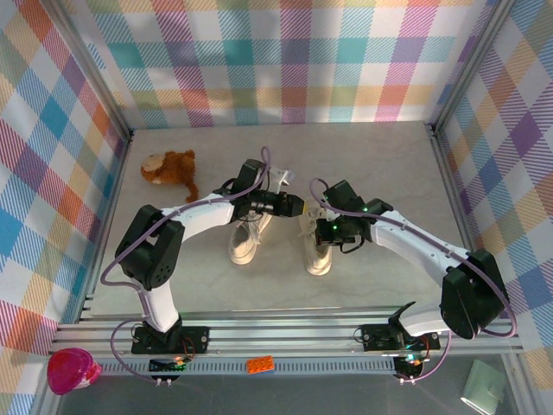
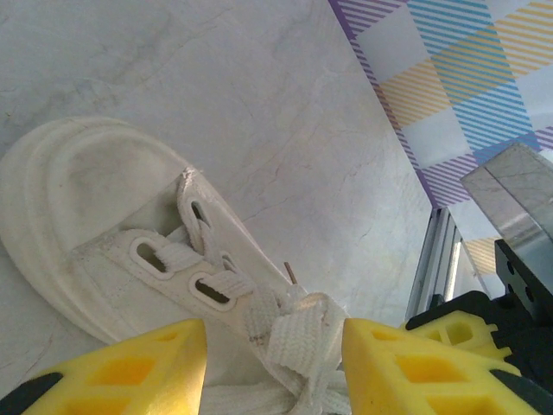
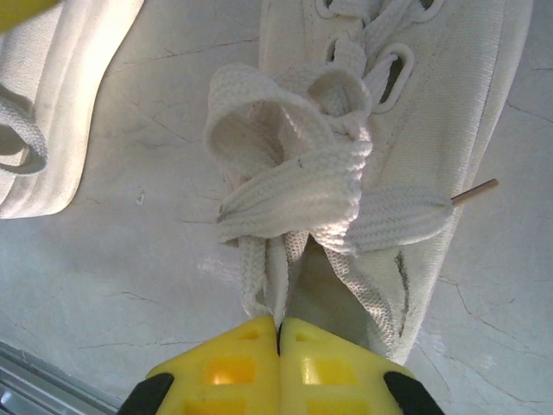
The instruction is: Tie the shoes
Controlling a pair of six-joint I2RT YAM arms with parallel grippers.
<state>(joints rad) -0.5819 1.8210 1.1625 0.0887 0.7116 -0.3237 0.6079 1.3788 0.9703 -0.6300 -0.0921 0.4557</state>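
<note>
Lace (image 3: 264, 275) (white) pinched in right gripper (image 3: 278, 327).

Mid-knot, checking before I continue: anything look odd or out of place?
A brown plush toy lies at the back left, away from the work. On the right shoe the laces sit in a loose, lopsided bunch, one strand pinched in the shut right gripper.

Bright, even light; soft shadows, wrist views slightly blurred.

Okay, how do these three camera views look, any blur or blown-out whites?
Top external: evenly lit, sharp, only faint shadows. Left wrist: shoe toe nearly washed out, left claw soft. Right wrist: laces crisp, right claw slightly blurred.
</note>
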